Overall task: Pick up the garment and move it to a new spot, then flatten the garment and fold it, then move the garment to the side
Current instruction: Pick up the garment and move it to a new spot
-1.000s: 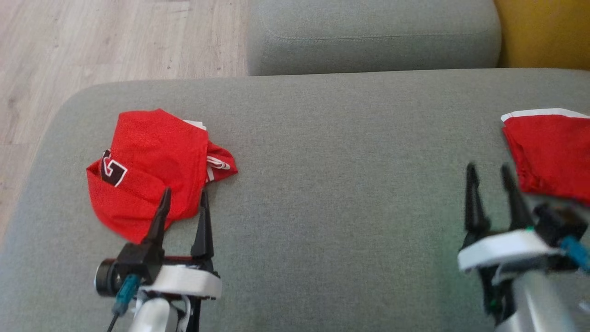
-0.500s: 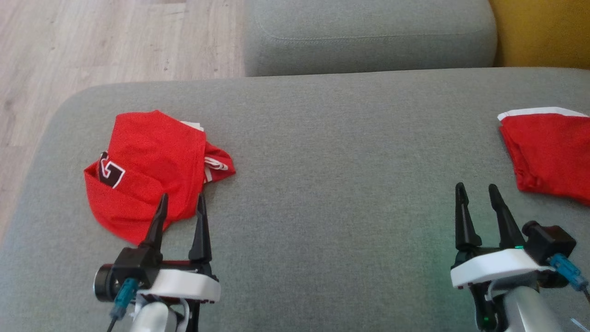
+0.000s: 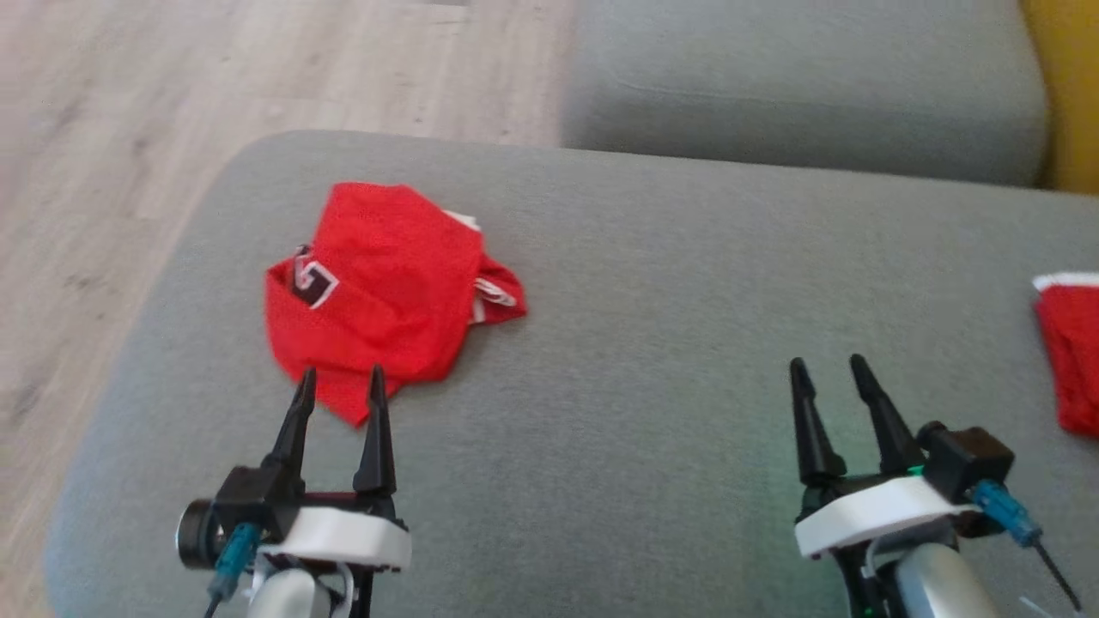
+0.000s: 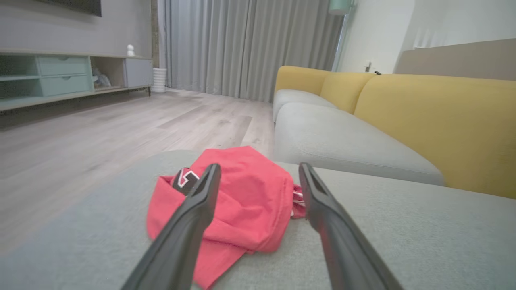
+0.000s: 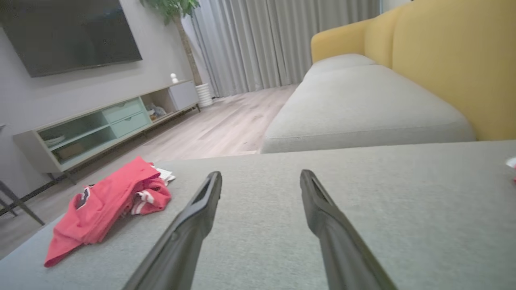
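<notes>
The red garment [image 3: 386,283] lies bunched in a loose heap near the far left corner of the grey cushion [image 3: 652,343], in from its rounded edge. One fold is turned so that a dark, white-outlined letter patch peeks out. The left gripper [image 3: 341,372] is aimed straight at the heap, fingers spread wide and empty, with the heap's near tip showing between them. That stance reads as lining up for the pick-up. The right gripper [image 3: 828,362] is also wide open with nothing in it, over bare cushion well apart from the heap (probably kept back for the flattening). Whether the left fingers touch the cloth or hang above it is hard to judge. The heap's lower layers are hidden. At the cushion's right edge a second red cloth [image 3: 1073,352] with a white band is cut off; what it is, I cannot tell.
</notes>
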### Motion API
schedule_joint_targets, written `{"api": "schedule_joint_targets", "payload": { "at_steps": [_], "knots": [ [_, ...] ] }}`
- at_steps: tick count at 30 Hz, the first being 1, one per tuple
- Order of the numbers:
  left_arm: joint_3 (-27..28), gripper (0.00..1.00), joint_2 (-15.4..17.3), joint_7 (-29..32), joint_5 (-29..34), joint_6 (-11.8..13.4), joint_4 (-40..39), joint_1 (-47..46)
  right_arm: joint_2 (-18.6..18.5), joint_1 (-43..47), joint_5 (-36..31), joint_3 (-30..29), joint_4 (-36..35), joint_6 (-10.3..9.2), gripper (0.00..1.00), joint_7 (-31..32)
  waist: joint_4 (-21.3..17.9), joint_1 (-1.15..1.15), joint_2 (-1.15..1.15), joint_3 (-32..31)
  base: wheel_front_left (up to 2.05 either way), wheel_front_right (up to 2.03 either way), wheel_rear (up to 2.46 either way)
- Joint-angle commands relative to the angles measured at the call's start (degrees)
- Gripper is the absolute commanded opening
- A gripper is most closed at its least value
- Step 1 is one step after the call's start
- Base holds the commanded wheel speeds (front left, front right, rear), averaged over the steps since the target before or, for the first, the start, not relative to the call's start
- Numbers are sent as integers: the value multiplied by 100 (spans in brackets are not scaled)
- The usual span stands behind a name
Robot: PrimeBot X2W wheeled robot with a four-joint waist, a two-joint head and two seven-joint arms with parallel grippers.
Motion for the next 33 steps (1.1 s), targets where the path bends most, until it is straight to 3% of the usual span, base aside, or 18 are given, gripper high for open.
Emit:
{"api": "schedule_joint_targets", "payload": {
  "at_steps": [1,11,17,25,33],
  "knots": [
    [203,100,31,-55,24,51,-131,-74,-24,-49,14,218,-172,-11,100,-74,374,0,0,-130,0,0,0],
    [222,100,31,-55,118,19,-41,50,-24,52,30,385,-119,-11,100,-77,1094,0,0,-225,0,0,0],
    [287,100,31,-55,179,-5,43,123,-24,99,66,501,-102,-11,100,-78,1265,0,0,-250,0,0,0],
    [266,100,38,-55,265,-141,184,-118,-24,-40,12,492,-105,-11,100,-78,994,0,0,40,0,0,0],
    [-398,100,294,655,388,-661,1148,-1383,-24,-333,-218,346,-151,-11,100,-63,507,0,0,731,0,0,0]
  ]
}}
